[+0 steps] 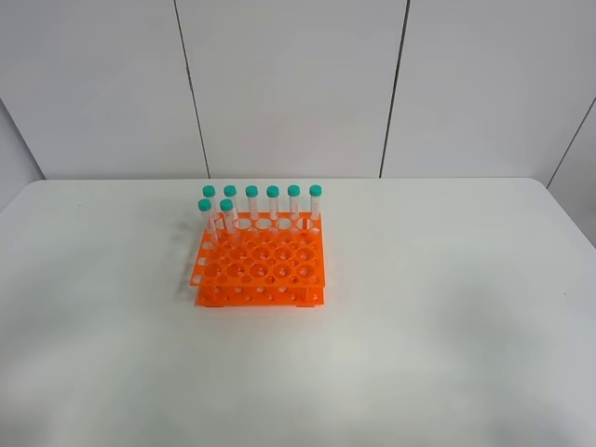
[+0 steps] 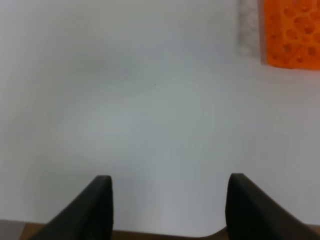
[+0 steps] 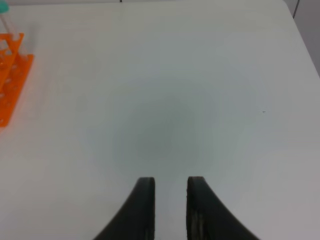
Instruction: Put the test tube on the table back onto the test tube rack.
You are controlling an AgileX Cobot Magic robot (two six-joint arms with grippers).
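The white table (image 1: pixel 438 307) fills most of the high view, with sharp far corners and a panelled wall (image 1: pixel 298 84) behind its far edge. Wide bare surface lies to the left, to the right and in front of the rack, so there is much open room on all these sides; behind the rack the strip up to the far edge is narrower.

The orange rack (image 1: pixel 262 268) stands a little left of the middle of the table, flat on its feet, its square sides about parallel to the table edges. Its top plate has a grid of round holes. Eight tubes with green caps stand in it: six in the back row (image 1: pixel 273 205) and two more (image 1: pixel 217 219) in the next row at the left end. All stand upright, long axis vertical, caps up. The other holes hold nothing. No tube is seen lying on the table in any view, so I cannot tell which of the eight is the task's tube.

The left tool (image 2: pixel 167 192) hangs over bare table, its two dark fingers well apart and nothing between them; a corner of the rack shows beyond it. The right tool (image 3: pixel 171 192) is closed to a narrow slit with nothing in it, also over bare table, the rack's side well away.
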